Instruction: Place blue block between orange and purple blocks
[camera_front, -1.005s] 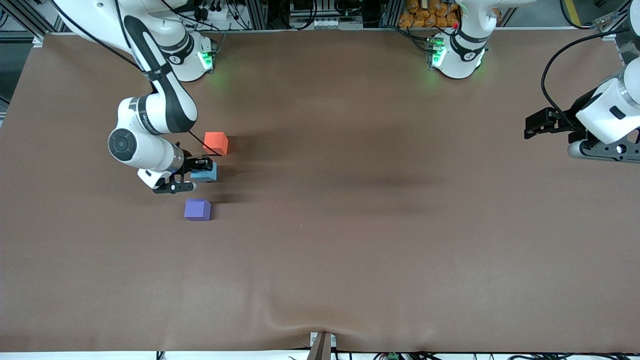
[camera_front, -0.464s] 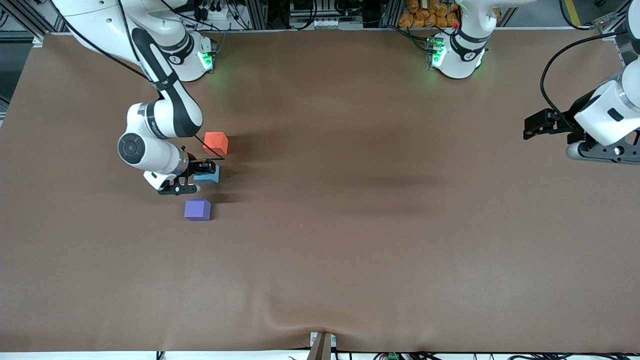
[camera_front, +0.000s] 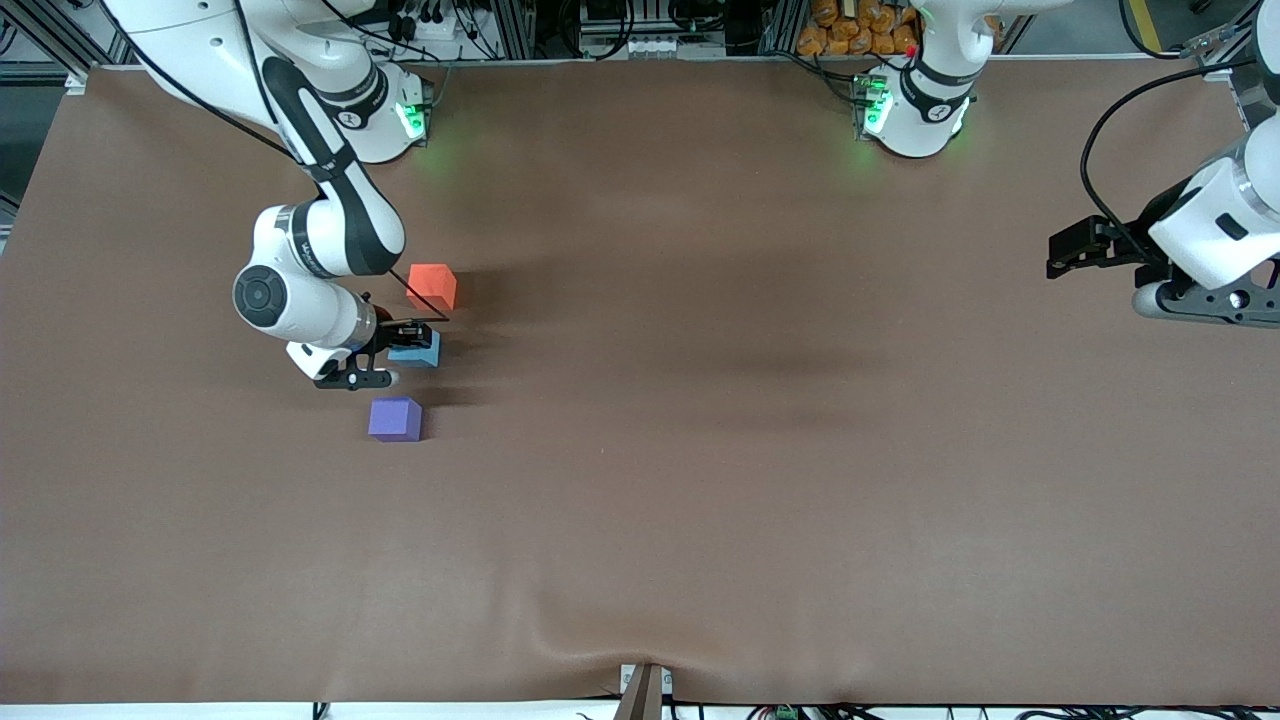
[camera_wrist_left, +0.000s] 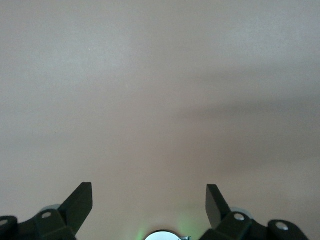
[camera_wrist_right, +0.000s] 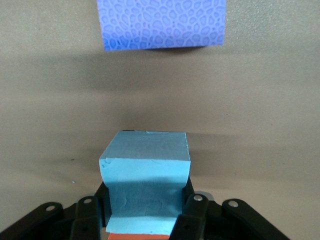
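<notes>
The right gripper (camera_front: 405, 340) is down low over the brown paper-covered bench (camera_front: 700, 450), and its fingers (camera_wrist_right: 192, 212) are clamped on the small light sky-blue matte cube (camera_front: 418, 348). From the right wrist view you can see that sky-blue cube (camera_wrist_right: 145, 180) pinched at its sides between the black fingers, its foam sides squeezed inward where they press.

Where is it? Right in the gap between its two neighbours. The small orange-red matte cube (camera_front: 432, 286) sits on the bench farther from the front camera, the small violet-purple matte cube (camera_front: 395, 418) sits nearer to it, and the blue cube is between them, apart from both. A sliver of orange (camera_wrist_right: 137, 236) shows just under the blue cube in the right wrist view, and the purple cube (camera_wrist_right: 164, 24) with its pebbled face lies ahead of it. Whether the blue cube rests on the bench or hangs just above it, I cannot tell. All three are toward the right arm's end of the bench.

The left gripper (camera_front: 1075, 250) waits at the left arm's end, raised over the bench; its fingers (camera_wrist_left: 80, 202) stand wide apart with nothing between them.
</notes>
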